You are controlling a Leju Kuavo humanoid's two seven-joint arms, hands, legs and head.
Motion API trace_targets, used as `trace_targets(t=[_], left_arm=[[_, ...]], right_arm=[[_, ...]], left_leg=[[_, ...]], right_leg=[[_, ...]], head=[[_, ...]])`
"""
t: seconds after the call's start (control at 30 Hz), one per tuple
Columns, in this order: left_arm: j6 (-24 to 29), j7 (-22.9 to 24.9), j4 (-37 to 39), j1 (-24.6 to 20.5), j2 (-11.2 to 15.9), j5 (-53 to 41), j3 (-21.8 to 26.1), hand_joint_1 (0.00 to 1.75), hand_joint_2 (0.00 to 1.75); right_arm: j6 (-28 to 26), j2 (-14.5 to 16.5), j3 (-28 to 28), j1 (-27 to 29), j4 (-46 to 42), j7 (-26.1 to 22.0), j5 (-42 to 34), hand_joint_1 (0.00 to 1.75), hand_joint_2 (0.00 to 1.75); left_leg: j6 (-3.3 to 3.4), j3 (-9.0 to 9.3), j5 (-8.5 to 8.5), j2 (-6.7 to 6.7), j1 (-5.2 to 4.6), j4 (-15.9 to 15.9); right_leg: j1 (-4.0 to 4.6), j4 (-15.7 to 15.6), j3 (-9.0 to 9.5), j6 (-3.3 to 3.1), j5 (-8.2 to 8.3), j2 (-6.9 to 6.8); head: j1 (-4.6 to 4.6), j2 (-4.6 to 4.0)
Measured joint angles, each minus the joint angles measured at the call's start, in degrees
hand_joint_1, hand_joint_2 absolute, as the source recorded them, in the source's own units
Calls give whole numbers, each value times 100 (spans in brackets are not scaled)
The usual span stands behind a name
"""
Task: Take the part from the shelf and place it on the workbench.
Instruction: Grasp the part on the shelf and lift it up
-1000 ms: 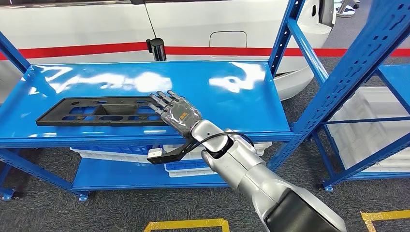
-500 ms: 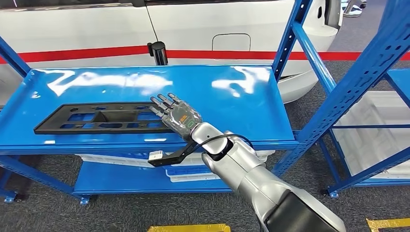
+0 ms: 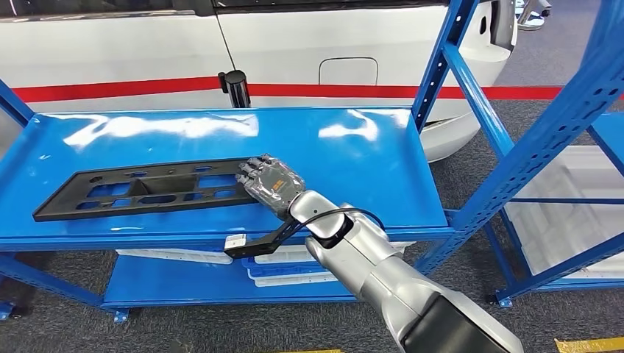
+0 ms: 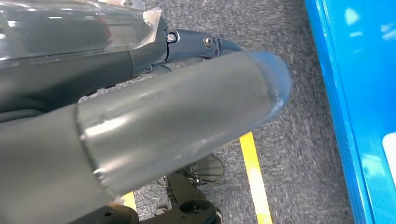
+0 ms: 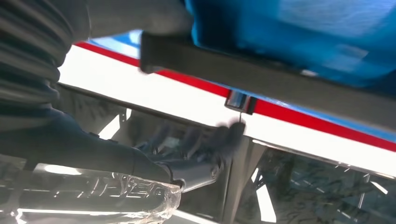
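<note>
The part is a long flat black plastic panel with cut-outs, lying on the upper blue shelf near its front edge. My right hand is over the part's right end, fingers bent down across it. In the right wrist view the part's edge runs between the thumb and the blurred dark fingers, with a gap between the fingertips and the part. My left hand hangs over the floor beside the shelf and holds nothing.
A white car behind a red barrier belt stands close behind the shelf, with a black post at the shelf's back edge. Blue uprights rise on the right. White trays lie on the lower shelf. A yellow line marks the floor.
The camera has shifted a little. My right hand's fingers, stretched flat before, are now bent down over the part's right end, and the part sits slightly more askew on the shelf.
</note>
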Motion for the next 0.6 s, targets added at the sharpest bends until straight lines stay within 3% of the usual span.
trace_targets(t=[0.13,0.3,0.6], left_arm=[[52,-40,0,6,-4,55,52,0,0],[68,-149,0,7,-9,109,119,0,0],[101,-171,0,7,-12,109,145,0,0]], right_arm=[[-7,-46,-2,2,-42,-45,-31,175,175],[-53,-85,-8,-3,-171,-86,-44,175,175],[-57,-159,-7,1,-366,-107,-36,175,175]], left_leg=[[36,-5,-15,-21,-76,4],[100,7,-35,-20,-106,5],[108,16,-35,-19,-104,6]], right_leg=[[-1,-16,2,4,-3,-14],[-18,-41,13,70,-8,-14],[-40,-43,13,78,-4,-14]], head=[[-4,0],[-4,0],[-5,0]])
